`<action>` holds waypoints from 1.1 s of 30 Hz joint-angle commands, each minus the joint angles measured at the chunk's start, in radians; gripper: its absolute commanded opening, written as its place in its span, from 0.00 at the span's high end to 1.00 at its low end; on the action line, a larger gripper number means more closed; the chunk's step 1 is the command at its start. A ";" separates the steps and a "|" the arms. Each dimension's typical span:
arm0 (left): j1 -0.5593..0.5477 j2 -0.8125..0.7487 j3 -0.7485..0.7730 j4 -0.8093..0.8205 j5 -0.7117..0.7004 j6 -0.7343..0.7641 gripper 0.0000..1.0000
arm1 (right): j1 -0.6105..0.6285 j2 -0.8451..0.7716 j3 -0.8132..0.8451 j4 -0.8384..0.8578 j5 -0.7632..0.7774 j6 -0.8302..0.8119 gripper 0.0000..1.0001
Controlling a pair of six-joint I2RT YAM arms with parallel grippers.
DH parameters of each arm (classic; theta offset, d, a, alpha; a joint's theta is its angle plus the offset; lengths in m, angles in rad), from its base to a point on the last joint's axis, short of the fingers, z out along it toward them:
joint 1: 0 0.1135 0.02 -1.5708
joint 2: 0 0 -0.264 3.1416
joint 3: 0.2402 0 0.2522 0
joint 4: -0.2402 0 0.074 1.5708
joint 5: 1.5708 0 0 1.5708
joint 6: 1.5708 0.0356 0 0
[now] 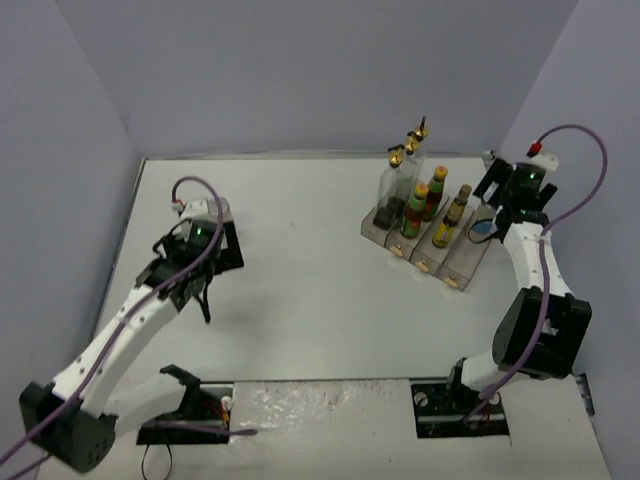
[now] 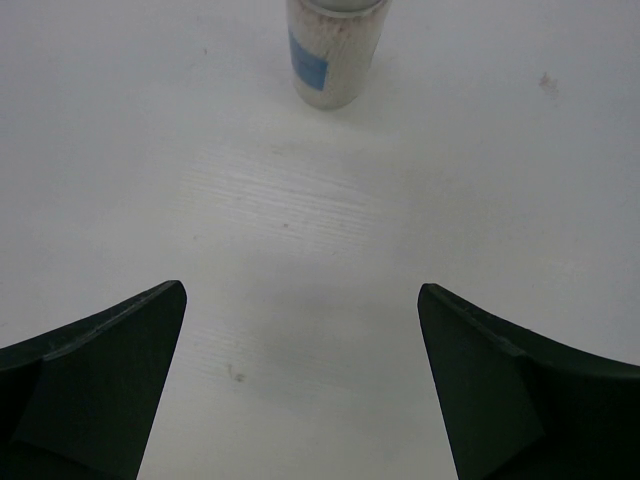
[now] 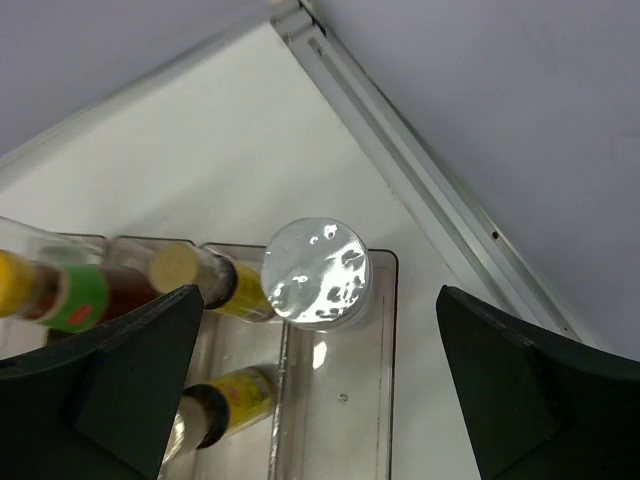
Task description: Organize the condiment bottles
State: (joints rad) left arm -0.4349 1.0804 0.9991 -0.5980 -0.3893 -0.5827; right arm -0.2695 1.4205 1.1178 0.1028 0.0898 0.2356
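Hanging over the rightmost compartment of the clear rack [image 1: 457, 272], the right fingers [image 3: 100, 380] are spread wide on either side of a silver-lidded shaker [image 3: 315, 275] that stands upright at that compartment's far end, touching neither finger. The neighbouring compartments hold the dark yellow-labelled bottles [image 1: 446, 232], the red-sauce bottles [image 1: 415, 216] with yellow caps and the tall glass bottles [image 1: 395, 192] with gold pourers. Well apart from the rack, the left fingers [image 2: 90, 390] are likewise spread over the tabletop [image 2: 500, 150], with the other white shaker [image 2: 335, 55] ahead of them, untouched.
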 commanded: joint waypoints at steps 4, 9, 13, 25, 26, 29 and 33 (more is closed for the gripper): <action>0.132 0.313 0.284 0.204 0.020 0.068 0.00 | 0.039 -0.262 0.038 -0.045 -0.042 0.130 0.00; 0.182 0.494 0.411 0.219 0.038 0.127 0.00 | 0.123 -0.329 0.021 -0.060 -0.079 0.170 0.00; 0.189 0.609 0.511 0.190 0.033 0.150 0.02 | 0.172 -0.368 -0.006 -0.068 -0.127 0.145 0.00; 0.188 0.668 0.507 0.176 0.071 0.162 0.32 | 0.263 -0.448 -0.090 -0.089 -0.206 0.044 0.00; 0.188 0.667 0.504 0.176 0.076 0.164 0.34 | 0.263 -0.453 -0.092 -0.091 -0.207 0.041 0.00; 0.188 0.652 0.482 0.174 0.108 0.183 0.53 | 0.289 -0.466 -0.099 -0.098 -0.214 0.025 0.00; 0.158 0.591 0.442 0.183 0.188 0.199 0.79 | 0.312 -0.488 -0.097 -0.144 -0.222 0.003 0.00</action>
State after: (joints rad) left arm -0.2471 1.7771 1.4613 -0.4442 -0.3011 -0.4100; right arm 0.0164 0.9678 1.0111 -0.0597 -0.1030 0.2805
